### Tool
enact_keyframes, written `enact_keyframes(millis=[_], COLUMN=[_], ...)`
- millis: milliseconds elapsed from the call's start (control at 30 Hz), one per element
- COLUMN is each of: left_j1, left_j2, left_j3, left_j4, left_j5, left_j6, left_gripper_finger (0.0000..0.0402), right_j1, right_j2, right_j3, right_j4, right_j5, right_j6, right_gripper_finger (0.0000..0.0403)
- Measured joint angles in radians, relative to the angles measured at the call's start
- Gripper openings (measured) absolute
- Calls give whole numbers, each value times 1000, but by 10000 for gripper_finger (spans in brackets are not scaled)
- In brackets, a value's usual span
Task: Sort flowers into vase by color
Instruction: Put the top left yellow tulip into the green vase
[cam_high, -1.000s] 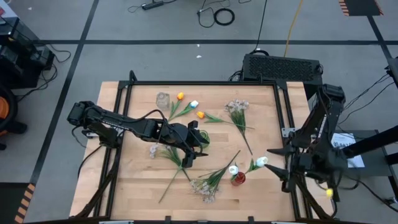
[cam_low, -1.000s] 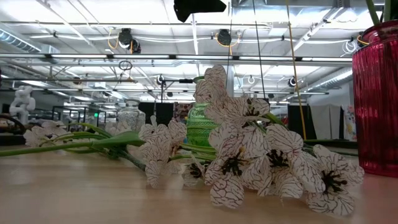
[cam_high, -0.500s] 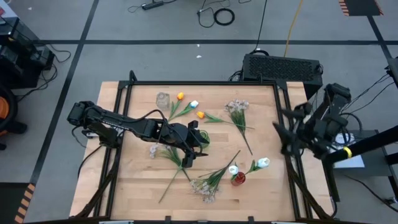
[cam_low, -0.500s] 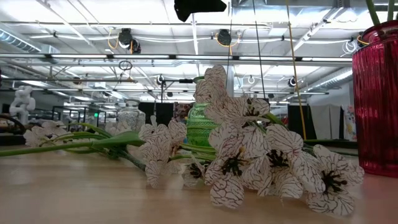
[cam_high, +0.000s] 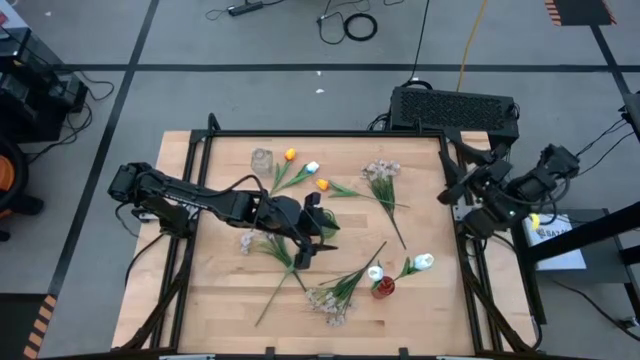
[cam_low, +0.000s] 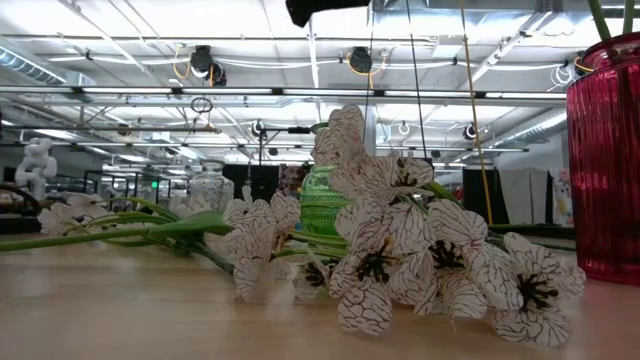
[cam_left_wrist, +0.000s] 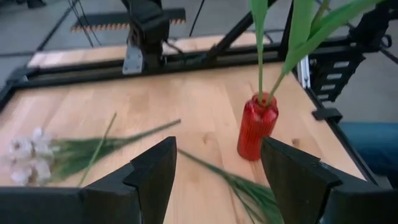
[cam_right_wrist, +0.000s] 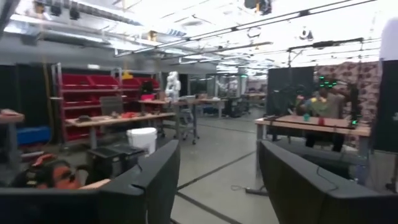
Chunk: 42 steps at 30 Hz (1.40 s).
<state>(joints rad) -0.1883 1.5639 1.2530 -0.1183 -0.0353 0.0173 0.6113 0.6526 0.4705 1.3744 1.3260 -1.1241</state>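
- Table (cam_high: 220, 290) is pretty cluttered: a bushy pale spray (cam_high: 330, 300) lies near the front edge, another spray (cam_high: 381, 172) sits toward the back right, and a third one (cam_high: 247, 240) is just left of the left gripper.
- Orange tulips (cam_high: 290, 154) and a loose white tulip (cam_high: 313, 167) lie at the back, next to a clear glass vase (cam_high: 262, 159).
- In the low view the front spray (cam_low: 420, 250) fills most of the frame and blocks a lot of the green vase (cam_low: 322, 200) behind it.
- Left gripper (cam_high: 320, 228) hangs over the middle of the table by the green vase; fingers are spread apart with nothing between them. Its wrist view looks straight between the fingers (cam_left_wrist: 155, 171) at the red vase.
- Right gripper (cam_high: 455, 185) is off the table's right edge, up by the frame rail. Fingers are apart, nothing in them; its camera only sees the room.
- Versus a second ago: the right arm was down by the red vase next to the white tulip, and it has since swung back and away. Left arm hasn't budged, flowers look the same.
- Containers: the red vase (cam_high: 383, 288) holds two white tulips (cam_high: 421, 261), green stems sticking out the top. I can't tell what's in the green vase; the clear one looks empty.
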Motion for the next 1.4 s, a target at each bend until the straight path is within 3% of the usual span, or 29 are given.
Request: enact_keyframes(millis=[433,600,733,833,1033,1200,1400], left_j1=[19,32,32,31,31,31,31], left_j2=[4,4,5,5,5,5,5], left_j3=[0,0,0,0,0,0,0], left_j4=[39,35,31,30,27,26,15], left_j5=[0,1,2,5,5,5,5], left_j6=[25,22,17,16,15,14,-11], left_gripper_finger=[239,239,239,239,239,239,239], right_j1=[-147,-168,-207,-258,-396,-519,-608], right_j2=[-66,-66,-62,-60,-56,-17,54], right_j3=[-392,-457,-445,-444,-423,-353,-337], right_j4=[-42,-341,-695,-815,-868,-1102,-1204], right_j5=[-18,-34,-138,-201,-458,-651,-768], right_j6=[418,721,1033,1164,1255,1368,1401], right_gripper_finger=[196,196,196,196,196,196,196])
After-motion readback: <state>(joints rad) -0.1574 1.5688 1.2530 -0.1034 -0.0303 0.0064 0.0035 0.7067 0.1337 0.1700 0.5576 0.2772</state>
